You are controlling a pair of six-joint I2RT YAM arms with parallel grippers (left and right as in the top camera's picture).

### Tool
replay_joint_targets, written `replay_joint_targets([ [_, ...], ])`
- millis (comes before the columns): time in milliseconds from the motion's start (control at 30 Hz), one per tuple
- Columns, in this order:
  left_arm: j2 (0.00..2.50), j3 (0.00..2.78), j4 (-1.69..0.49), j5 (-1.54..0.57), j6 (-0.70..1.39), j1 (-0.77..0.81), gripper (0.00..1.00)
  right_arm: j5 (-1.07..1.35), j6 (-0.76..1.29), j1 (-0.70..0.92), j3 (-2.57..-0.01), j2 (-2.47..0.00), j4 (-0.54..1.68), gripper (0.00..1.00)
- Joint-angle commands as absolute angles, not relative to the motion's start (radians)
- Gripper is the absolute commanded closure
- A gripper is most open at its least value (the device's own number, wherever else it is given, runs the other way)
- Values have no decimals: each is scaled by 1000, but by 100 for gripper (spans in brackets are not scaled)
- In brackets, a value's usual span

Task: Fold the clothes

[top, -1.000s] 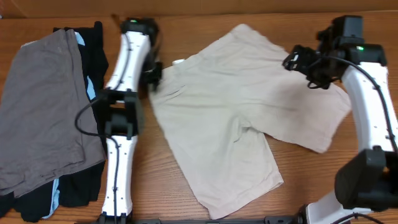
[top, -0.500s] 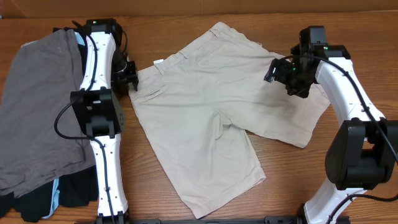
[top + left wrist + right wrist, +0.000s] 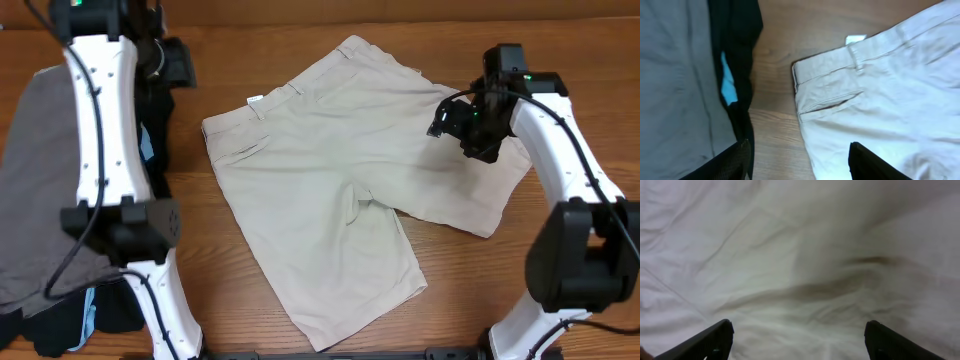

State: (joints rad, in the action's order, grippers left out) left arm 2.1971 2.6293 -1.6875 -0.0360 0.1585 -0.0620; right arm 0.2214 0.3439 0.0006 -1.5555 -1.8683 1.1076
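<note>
The beige shorts (image 3: pixel 330 170) lie spread flat on the wooden table, waistband toward the upper left, one leg toward the front, the other toward the right. My left gripper (image 3: pixel 178 68) is raised above the table's far left. In the left wrist view it (image 3: pixel 800 167) is open and empty, above bare wood beside the shorts' waistband corner and pocket (image 3: pixel 875 100). My right gripper (image 3: pixel 458 122) hovers over the right leg. In the right wrist view it (image 3: pixel 797 342) is open and empty, with beige cloth (image 3: pixel 800 255) filling the view.
A grey garment (image 3: pixel 45 170) lies on a black garment with light-blue trim (image 3: pixel 150 150) at the table's left side; both show in the left wrist view, the grey one (image 3: pixel 675 75) and the black one (image 3: pixel 737 50). Bare wood (image 3: pixel 500 290) lies at the front right.
My left arm has risen and swung left, away from the waistband. The shorts slid left a second ago and have lain still since. My right gripper has moved lower.
</note>
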Motion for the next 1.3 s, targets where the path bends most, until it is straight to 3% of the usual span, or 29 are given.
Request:
replay_joint_targets([
  [0, 2143, 2635, -1690, -34, 159, -36, 33, 230, 353, 4, -1559, -1738, 1142, 12],
  [233, 2040, 2635, -1660, -15, 126, 22, 25, 229, 352, 144, -1551, -1687, 1254, 12],
  [567, 2023, 2635, -1591, -7, 126, 2, 17, 128, 523, 448, -1265, -1693, 1118, 12],
  [733, 2024, 2635, -1592, 31, 126, -1, 15, 125, 647, 471, -1122, -1692, 1108, 13],
  [933, 2024, 2635, -1583, 33, 127, -1, 12, 122, 656, 471, -1018, -1693, 1010, 14],
  [1267, 2027, 2635, -1571, 33, 127, -1, 9, 19, 712, 470, -943, -1693, 960, 29],
])
